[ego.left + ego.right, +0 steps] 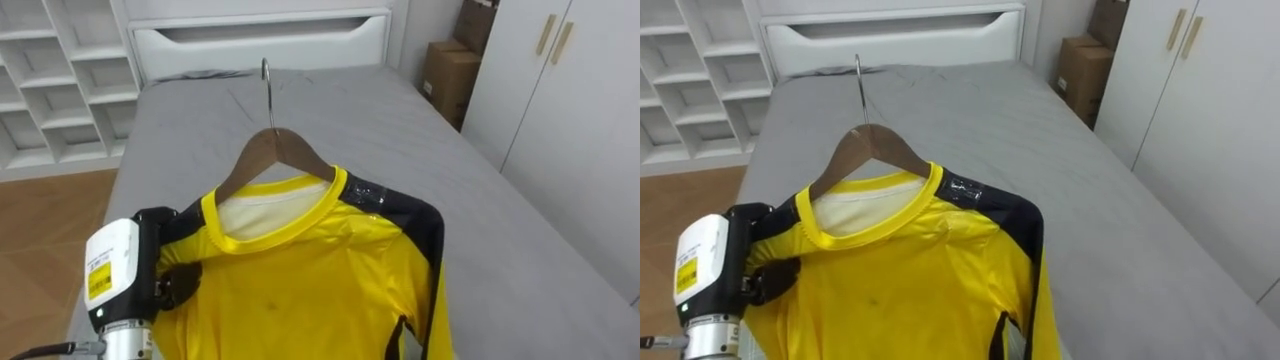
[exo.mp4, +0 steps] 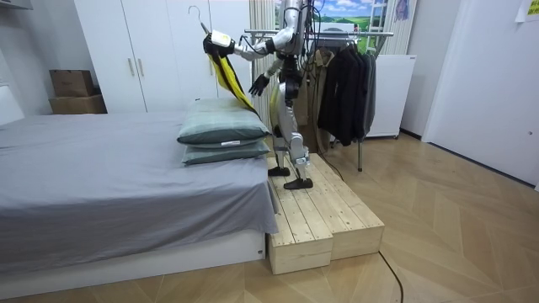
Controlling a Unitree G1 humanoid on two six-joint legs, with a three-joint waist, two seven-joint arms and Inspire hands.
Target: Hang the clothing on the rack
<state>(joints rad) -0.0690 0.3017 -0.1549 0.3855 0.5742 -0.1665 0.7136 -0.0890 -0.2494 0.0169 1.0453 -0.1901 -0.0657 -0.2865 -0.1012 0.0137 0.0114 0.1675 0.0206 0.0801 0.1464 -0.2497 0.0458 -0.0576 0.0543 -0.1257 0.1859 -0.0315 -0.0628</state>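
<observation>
Hanging on a wood hanger (image 1: 272, 148), shirt (image 1: 300, 290) is held up over bed (image 1: 500, 230) by L hand (image 1: 172, 280), fingers curled on its shoulder; hem cut off at bottom; bed bare past hook; R hand (image 2: 259, 84) low beside bed, fingers spread, holding nothing; robot on platform (image 2: 324, 215) at bed's edge.

bed (image 2: 101, 177): grey, two pillows (image 2: 223, 130) | wardrobe (image 2: 152, 50): white | shelves (image 1: 52, 85): white | platform (image 2: 324, 219): pale wood | floor (image 2: 463, 236): wood | boxes (image 2: 72, 88): cardboard
</observation>
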